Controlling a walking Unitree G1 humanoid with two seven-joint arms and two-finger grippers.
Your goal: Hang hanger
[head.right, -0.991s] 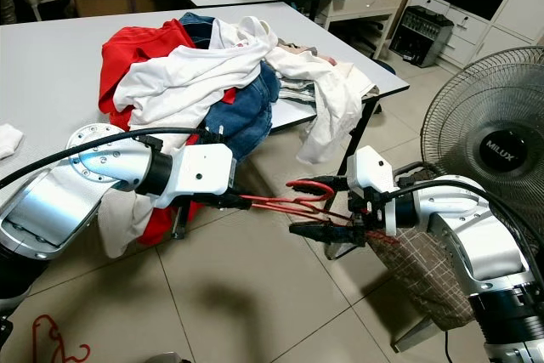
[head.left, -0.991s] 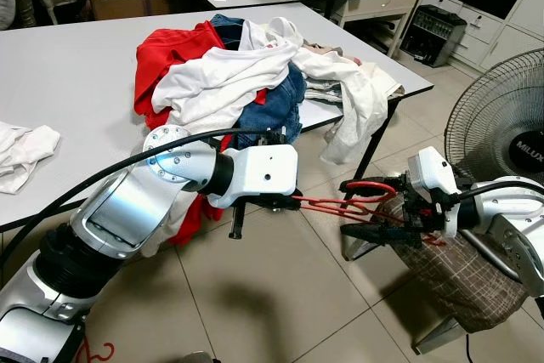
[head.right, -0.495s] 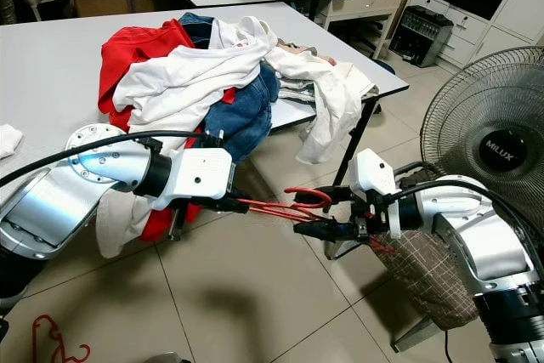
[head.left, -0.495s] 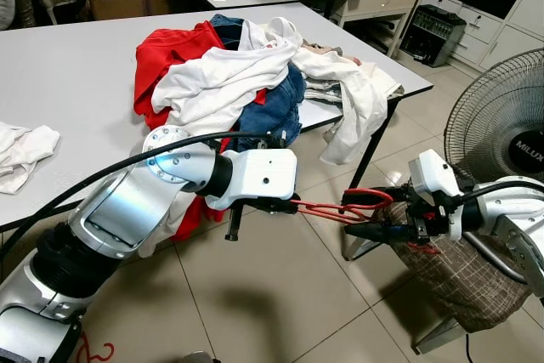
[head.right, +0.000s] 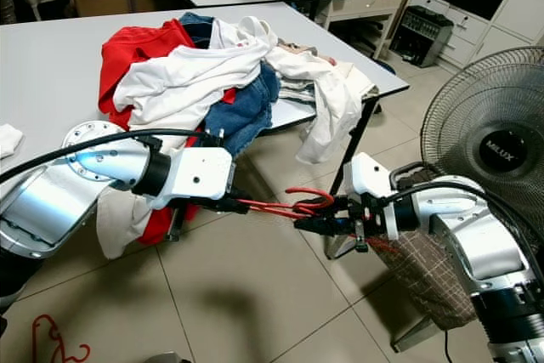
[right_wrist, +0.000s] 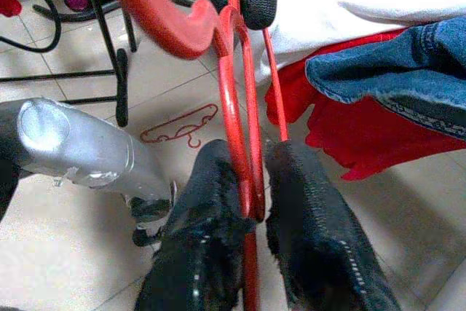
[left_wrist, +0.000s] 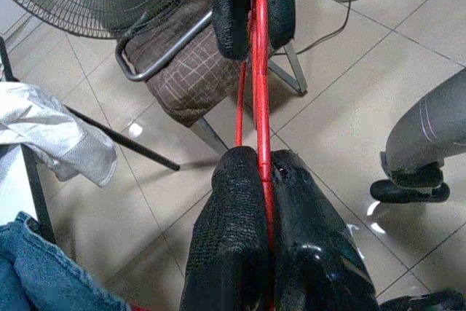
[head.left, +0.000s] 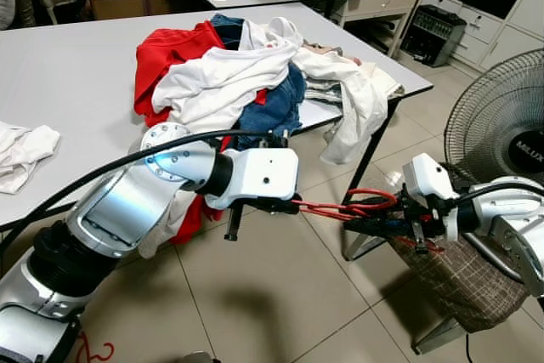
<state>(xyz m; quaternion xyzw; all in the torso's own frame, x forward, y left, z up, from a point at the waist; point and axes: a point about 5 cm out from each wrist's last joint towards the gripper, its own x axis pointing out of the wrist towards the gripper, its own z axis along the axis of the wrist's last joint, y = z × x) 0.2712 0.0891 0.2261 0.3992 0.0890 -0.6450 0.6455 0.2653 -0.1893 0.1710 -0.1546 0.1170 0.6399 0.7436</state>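
The grey table [head.left: 76, 82] spans the upper left of the head views, carrying a heap of clothes [head.left: 246, 70] in red, white and denim; a standing fan [head.left: 501, 121] is cut off at the right edge. Below the fan, a chair with checked fabric [head.left: 459, 282] stands on the tiled floor, partly hidden by the right arm. At frame centre the red hanger [head.left: 344, 207] lies roughly horizontal above the floor, its long axis running left to right between the two arms. The left gripper [head.left: 289, 204] is clenched on its left end; the right gripper [head.left: 374, 220] grasps its right end, where the curved top bar rises. The left wrist view adds what the head views lack: both black fingers [left_wrist: 237, 245] pressed against the thin red rods, and a person's shoe and grey trouser leg [left_wrist: 422, 136] at the frame's right. The right wrist view shows a second red hanger [right_wrist: 182, 125] lying on the floor. Whether several hangers are bundled cannot be told.
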